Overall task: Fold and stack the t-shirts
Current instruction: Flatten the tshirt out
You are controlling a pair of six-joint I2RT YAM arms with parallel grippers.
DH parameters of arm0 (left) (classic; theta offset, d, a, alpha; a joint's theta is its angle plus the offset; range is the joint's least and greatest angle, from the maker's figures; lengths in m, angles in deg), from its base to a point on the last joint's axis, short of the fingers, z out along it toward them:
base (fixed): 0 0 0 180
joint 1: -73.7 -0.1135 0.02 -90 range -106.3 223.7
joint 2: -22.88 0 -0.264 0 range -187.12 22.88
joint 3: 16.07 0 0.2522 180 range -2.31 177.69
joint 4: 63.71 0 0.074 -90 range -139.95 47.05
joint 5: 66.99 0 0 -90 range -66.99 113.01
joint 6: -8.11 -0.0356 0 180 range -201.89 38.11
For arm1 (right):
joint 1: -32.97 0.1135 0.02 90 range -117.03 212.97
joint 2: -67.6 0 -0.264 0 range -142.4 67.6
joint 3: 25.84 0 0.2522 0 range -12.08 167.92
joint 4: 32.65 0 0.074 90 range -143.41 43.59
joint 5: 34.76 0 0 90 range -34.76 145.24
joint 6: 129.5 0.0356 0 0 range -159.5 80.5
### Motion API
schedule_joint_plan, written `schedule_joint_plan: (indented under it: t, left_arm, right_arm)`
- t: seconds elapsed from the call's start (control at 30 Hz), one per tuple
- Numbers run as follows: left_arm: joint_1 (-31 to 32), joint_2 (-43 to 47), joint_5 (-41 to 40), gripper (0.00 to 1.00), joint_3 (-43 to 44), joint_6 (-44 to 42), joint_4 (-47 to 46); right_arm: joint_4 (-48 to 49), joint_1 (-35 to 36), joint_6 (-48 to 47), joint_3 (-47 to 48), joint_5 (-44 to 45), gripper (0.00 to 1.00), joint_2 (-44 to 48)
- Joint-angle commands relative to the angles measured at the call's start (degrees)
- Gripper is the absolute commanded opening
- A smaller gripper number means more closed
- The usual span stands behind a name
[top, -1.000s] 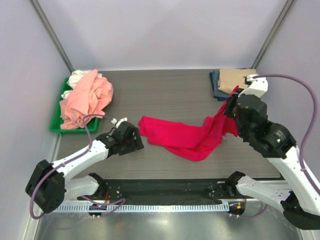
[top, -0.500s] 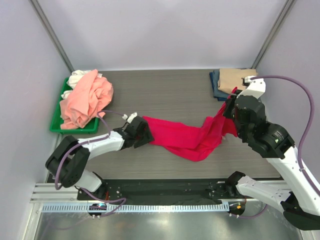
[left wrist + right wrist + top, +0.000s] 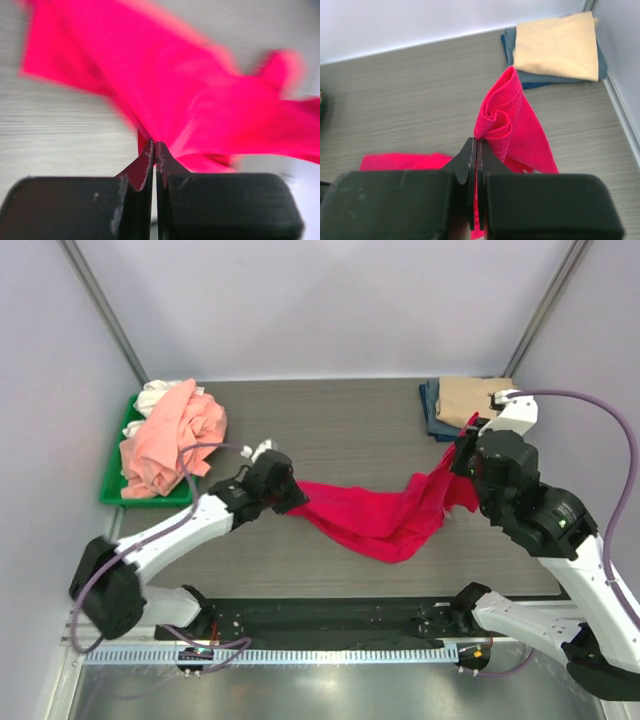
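The crimson-red t-shirt (image 3: 385, 522) stretches as a rumpled, twisted band across the table's middle. Its 9 o'clock end is clamped in the left gripper (image 3: 154, 146), and its bunched 3 o'clock end is pinched in the raised right gripper (image 3: 476, 142). At 1 o'clock, a folded tan t-shirt (image 3: 557, 45) tops a navy t-shirt (image 3: 540, 80).

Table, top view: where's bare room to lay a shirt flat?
Back centre of the table, between the green tray and the folded tan-on-navy stack. Narrower strip nearside of the crimson t-shirt. Crowded: mid-table and both back corners.
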Motion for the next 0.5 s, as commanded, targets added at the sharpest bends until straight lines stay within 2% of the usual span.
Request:
schedule_joint_plan:
  t: [0.0, 0.13, 0.23, 0.27, 0.33, 0.47]
  left_arm:
    - [0.4, 10.7, -3.5, 0.0, 9.6, -1.2, 12.3]
    - [0.4, 18.6, -4.7, 0.0, 16.4, -1.5, 22.9]
    - [0.6, 25.2, -5.0, 0.0, 19.6, -2.2, 26.2]
    - [0.6, 27.1, -4.2, 0.0, 20.4, -3.4, 26.0]
    - [0.7, 31.9, -1.0, 0.0, 22.6, -9.4, 24.6]
    - [0.7, 37.0, 0.6, 0.0, 27.6, -18.4, 24.5]
  right_arm:
    - [0.0, 0.1, 1.3, 7.1, -1.3, 0.01, 2.2]
    - [-2.6, 0.1, 2.5, 13.5, -6.3, 0.01, 4.6]
    - [-2.0, 0.1, 1.1, 16.3, -10.6, 0.01, 8.4]
    - [0.2, 0.1, -2.1, 16.6, -12.6, 0.01, 9.6]
    - [3.1, 0.1, -5.1, 16.5, -22.3, 0.01, 13.1]
    - [7.8, -1.1, -7.5, 18.6, -33.3, 0.01, 16.4]
